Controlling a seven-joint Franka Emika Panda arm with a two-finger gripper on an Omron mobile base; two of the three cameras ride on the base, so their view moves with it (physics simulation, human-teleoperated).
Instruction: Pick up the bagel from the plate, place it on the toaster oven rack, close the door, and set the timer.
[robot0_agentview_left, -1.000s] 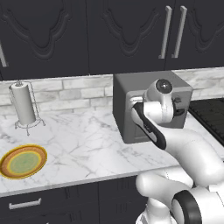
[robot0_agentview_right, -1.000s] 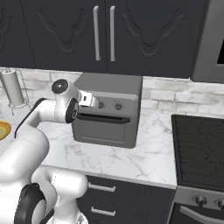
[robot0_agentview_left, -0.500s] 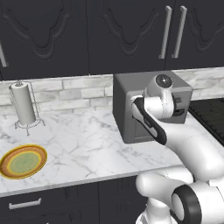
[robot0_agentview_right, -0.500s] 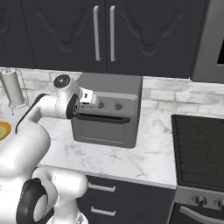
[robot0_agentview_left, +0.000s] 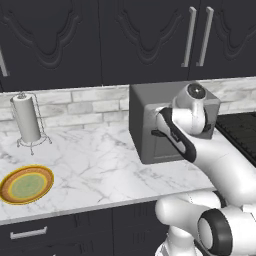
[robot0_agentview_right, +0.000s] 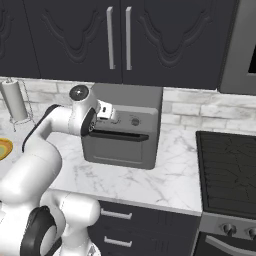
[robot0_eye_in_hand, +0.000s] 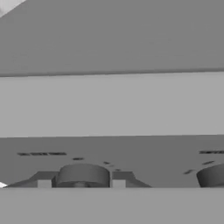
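The door (robot0_agentview_right: 120, 147) of the oven is closed.
The gripper (robot0_eye_in_hand: 81, 184) is up at the left knob (robot0_eye_in_hand: 83, 175), its tips on both sides, touching it or not is unclear. The plate (robot0_agentview_left: 26, 184) sits near the counter's front left edge.

The left base view looks forward and down from behind the arm's left side, wide enough to take in the marble table (robot0_agentview_left: 100, 170), the plate (robot0_agentview_left: 26, 184) at its near left edge, the paper towel roll (robot0_agentview_left: 26, 119) by the brick wall, and the toaster oven (robot0_agentview_left: 150, 120) seen from its left corner. The right base view looks from behind the arm's right side at the same toaster oven, facing its door (robot0_agentview_right: 122, 147), with the stove (robot0_agentview_right: 230, 165) to the right. The hand view sits very close to the oven's control panel, a knob (robot0_eye_in_hand: 83, 176) just beyond the fingertips (robot0_eye_in_hand: 44, 183).
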